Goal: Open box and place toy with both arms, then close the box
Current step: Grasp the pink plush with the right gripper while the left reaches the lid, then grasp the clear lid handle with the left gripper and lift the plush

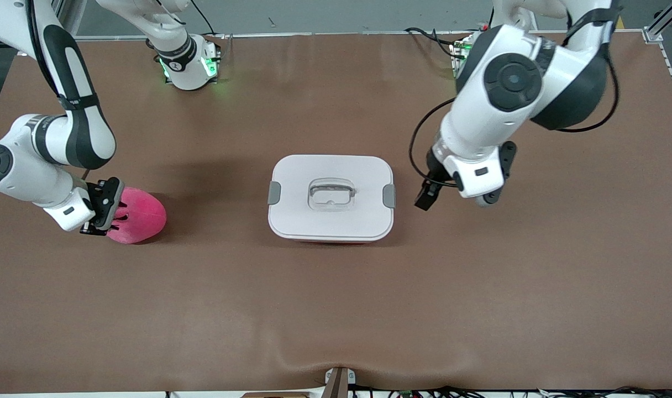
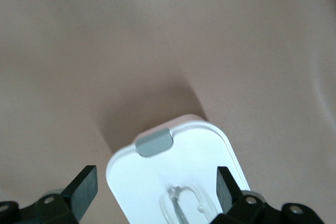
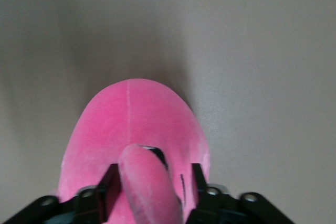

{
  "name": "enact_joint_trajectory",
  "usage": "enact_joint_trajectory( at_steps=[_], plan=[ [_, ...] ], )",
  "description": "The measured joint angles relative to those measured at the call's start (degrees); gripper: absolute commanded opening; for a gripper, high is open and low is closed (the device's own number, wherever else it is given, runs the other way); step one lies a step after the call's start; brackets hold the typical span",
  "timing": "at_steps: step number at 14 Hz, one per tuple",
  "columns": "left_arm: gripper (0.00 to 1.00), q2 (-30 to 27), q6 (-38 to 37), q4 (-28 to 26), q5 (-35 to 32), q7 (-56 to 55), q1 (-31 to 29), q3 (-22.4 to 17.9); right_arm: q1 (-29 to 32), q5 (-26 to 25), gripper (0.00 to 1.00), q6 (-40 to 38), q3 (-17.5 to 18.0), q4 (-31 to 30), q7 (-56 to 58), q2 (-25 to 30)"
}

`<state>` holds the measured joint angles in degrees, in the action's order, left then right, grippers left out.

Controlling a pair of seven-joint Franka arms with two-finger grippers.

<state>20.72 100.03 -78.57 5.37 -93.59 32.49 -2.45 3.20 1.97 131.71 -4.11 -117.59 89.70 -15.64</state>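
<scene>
Starting at the left of the front view, the right gripper point(image 1: 101, 213) is down on the hot-pink rounded plush toy point(image 1: 140, 216), which sits on the brown table point(image 1: 336, 309) toward the right arm's end. In the right wrist view its fingers point(image 3: 109, 187) stand on either side of one pink eye stalk point(image 3: 147, 182), about touching it, though whether they have truly pinched it I cannot tell. The toy looks to be resting on the table, not yet raised.

At centre frame, the rounded-rectangular box with its white lid point(image 1: 331, 196) is fully shut: both grey side clips point(image 1: 274, 193) sit against the lid edge, and the recessed clear handle point(image 1: 330, 194) is untouched.

On to the right of the frame, the left gripper point(image 1: 431, 193) hovers just beside the box's clip on the left arm's side, fingers spread wide and holding nothing.

So, by my reading, we're at the very start: unclipping, lifting the lid, placing the toy inside and closing all remain.
</scene>
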Motion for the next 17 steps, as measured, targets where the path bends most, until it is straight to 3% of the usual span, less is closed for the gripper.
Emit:
enact_joint_trajectory(
  at_steps=[8,11,17],
  plan=[
    [1.00,5.6,8.0,0.5,0.0,-19.8,7.8,0.0,0.0,0.0,0.00,-0.1,0.0,0.1,-0.4,0.0],
    [1.00,7.3,10.0,0.6,0.0,-25.4,10.0,-0.1,0.7,0.0,0.00,-1.7,-0.3,0.8,-5.7,0.3],
    [1.00,9.8,13.8,0.8,0.0,-35.8,13.2,-0.3,1.9,0.1,0.00,-13.0,-0.3,11.0,-20.4,0.7]
  ],
)
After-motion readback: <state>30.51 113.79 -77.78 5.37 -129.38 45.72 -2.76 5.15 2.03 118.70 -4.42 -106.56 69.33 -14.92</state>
